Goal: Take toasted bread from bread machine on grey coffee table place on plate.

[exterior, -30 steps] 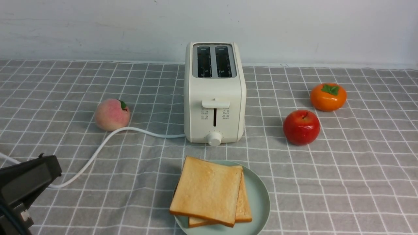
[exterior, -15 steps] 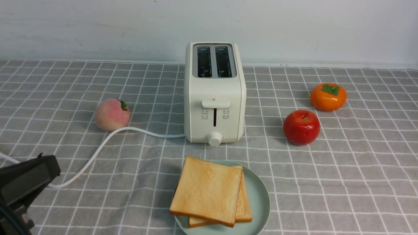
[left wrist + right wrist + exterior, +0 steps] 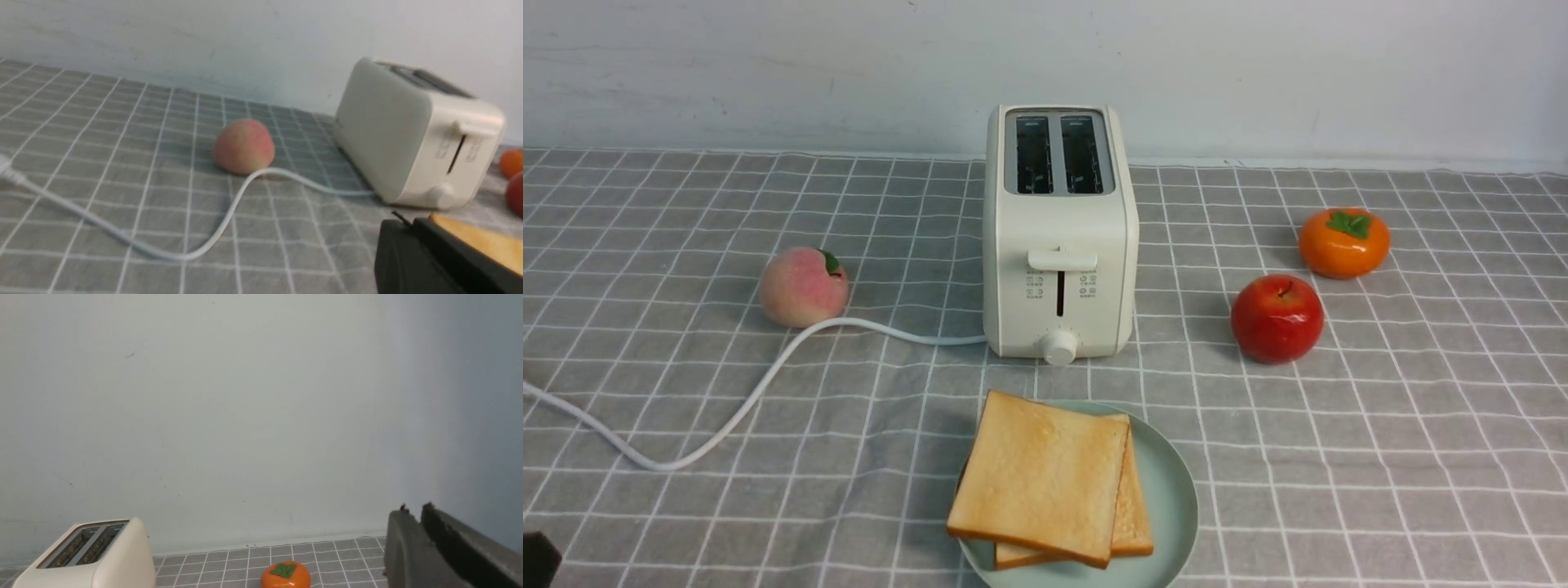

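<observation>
Lower middle, toasted bread point(image 3: 1041, 474) lying on the plate point(image 3: 1174, 490), left end effector point(image 3: 402, 222) moving down, barely open, and right end effector point(image 3: 414, 509) sitting closed, holding nothing.

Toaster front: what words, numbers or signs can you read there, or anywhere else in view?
Cream-white boxy toaster, two clusters of small grey icons on its front: too small to read.
Round white knob: no legible marks.
Elsewhere: no text visible.
</observation>
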Controlling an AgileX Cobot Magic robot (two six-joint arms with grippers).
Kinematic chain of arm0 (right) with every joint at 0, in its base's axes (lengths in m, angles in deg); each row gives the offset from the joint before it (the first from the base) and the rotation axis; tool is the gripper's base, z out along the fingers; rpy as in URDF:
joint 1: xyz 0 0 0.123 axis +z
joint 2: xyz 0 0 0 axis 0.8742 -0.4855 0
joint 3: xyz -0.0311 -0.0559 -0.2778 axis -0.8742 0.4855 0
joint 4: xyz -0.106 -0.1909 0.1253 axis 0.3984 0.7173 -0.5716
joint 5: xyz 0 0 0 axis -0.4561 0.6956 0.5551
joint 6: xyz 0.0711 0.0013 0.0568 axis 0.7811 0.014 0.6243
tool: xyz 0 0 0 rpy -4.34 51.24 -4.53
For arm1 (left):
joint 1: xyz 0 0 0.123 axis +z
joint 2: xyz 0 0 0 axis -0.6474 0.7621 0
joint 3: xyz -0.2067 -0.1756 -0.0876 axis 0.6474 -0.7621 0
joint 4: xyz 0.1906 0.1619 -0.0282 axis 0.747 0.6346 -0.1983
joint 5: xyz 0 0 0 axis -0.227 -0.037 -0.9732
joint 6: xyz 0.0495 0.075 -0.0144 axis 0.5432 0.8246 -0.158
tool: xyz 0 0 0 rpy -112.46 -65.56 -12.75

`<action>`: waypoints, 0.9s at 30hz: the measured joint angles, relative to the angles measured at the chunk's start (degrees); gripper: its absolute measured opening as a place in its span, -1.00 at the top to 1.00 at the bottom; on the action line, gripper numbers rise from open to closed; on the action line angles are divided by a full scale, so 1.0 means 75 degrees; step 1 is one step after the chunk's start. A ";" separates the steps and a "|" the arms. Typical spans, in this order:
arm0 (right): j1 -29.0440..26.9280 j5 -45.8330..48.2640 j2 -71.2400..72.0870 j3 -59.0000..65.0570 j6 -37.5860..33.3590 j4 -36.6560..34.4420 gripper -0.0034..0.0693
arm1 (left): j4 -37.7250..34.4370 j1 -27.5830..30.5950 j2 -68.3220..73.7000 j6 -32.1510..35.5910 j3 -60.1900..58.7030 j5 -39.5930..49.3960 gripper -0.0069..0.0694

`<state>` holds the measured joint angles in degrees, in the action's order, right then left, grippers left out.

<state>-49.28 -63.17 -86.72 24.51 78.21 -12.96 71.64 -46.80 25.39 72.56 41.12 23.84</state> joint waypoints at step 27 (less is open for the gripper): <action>0.0000 -0.0011 -0.0010 0.0002 0.0000 0.0005 0.65 | 0.0910 0.0040 -0.0045 -0.0067 -0.0106 0.1905 0.70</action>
<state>-49.28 -63.25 -86.79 24.53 78.21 -12.92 78.47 -46.50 25.06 72.05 40.32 38.13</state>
